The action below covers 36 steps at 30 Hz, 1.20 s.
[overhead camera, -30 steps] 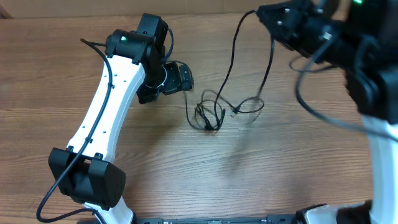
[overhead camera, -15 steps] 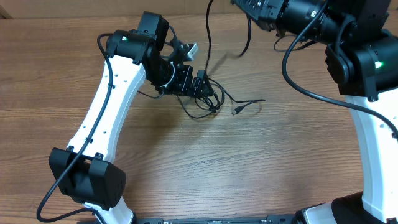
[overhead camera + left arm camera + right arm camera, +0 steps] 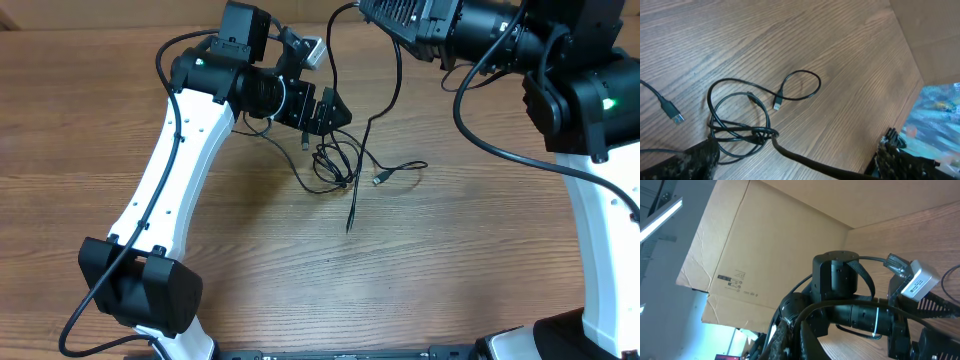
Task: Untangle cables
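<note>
The cables (image 3: pixel 335 160) lie as a loose black tangle at mid table, with a silver plug (image 3: pixel 382 178) to its right. One strand (image 3: pixel 352 200) reaches toward the front. Another strand (image 3: pixel 331 60) rises from the tangle to my right gripper (image 3: pixel 368 10) at the top edge. In the right wrist view that gripper (image 3: pixel 794 337) is shut on this cable (image 3: pixel 840 305). My left gripper (image 3: pixel 330 108) stands open just behind the tangle. In the left wrist view its fingers (image 3: pixel 690 160) straddle a taut strand (image 3: pixel 805 159) running out of the coil (image 3: pixel 740 131).
A cardboard box (image 3: pixel 765 240) stands behind the table's far edge. The left arm's white link (image 3: pixel 170 180) crosses the left half of the table (image 3: pixel 450 270). The right arm's links fill the right side. A small white connector (image 3: pixel 312 48) sits on the left wrist.
The right gripper swung left and lifted its cable upward. My left gripper moved right, closer to the tangle. One strand end now stretches toward the front of the table.
</note>
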{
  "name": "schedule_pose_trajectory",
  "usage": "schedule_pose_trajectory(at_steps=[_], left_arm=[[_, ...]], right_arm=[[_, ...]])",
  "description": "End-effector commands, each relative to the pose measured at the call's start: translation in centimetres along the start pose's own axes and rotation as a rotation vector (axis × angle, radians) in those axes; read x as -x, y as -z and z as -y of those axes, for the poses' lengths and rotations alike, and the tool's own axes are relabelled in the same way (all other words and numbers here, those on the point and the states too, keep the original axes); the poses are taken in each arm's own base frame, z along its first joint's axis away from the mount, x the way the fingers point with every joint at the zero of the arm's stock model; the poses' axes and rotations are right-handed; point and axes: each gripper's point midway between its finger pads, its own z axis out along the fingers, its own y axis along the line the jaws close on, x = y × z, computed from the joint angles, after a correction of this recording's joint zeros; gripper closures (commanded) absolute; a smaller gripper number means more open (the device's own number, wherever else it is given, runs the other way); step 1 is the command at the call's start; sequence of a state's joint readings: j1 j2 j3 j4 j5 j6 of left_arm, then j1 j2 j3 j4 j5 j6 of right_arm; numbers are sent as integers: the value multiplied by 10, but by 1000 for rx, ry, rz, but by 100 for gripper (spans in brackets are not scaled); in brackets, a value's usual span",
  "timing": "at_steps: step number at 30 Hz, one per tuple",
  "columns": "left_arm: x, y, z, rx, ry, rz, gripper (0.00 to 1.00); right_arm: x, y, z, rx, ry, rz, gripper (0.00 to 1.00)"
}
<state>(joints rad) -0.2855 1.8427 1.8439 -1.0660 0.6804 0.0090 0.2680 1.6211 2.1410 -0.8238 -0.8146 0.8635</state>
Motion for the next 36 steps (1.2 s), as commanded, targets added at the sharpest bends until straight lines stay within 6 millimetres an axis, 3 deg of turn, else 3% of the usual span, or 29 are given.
schedule_pose_trajectory(at_steps=[1, 7, 11, 12, 16, 24, 29, 32, 36], left_arm=[[3, 10, 10, -15, -3, 26, 4], [8, 3, 19, -28, -46, 44, 20], [11, -1, 27, -37, -76, 53, 55], [11, -2, 26, -28, -79, 52, 59], [12, -4, 17, 36, -63, 51, 95], [18, 2, 16, 47, 70, 76, 96], [40, 45, 44, 46, 38, 168, 96], [56, 79, 71, 41, -27, 250, 96], [72, 110, 93, 69, -94, 348, 96]], right_arm=[[-2, 8, -16, 31, 30, 3, 96], [-2, 8, -16, 31, 30, 3, 96], [-3, 8, -16, 31, 30, 3, 96], [-2, 8, -16, 31, 30, 3, 96], [1, 10, -14, 27, 32, 12, 96], [9, 24, 11, -49, 35, 30, 96], [23, 54, 61, -221, -40, 93, 92], [32, 84, 105, -410, -32, 153, 61], [23, 112, 145, -625, -31, 146, 31]])
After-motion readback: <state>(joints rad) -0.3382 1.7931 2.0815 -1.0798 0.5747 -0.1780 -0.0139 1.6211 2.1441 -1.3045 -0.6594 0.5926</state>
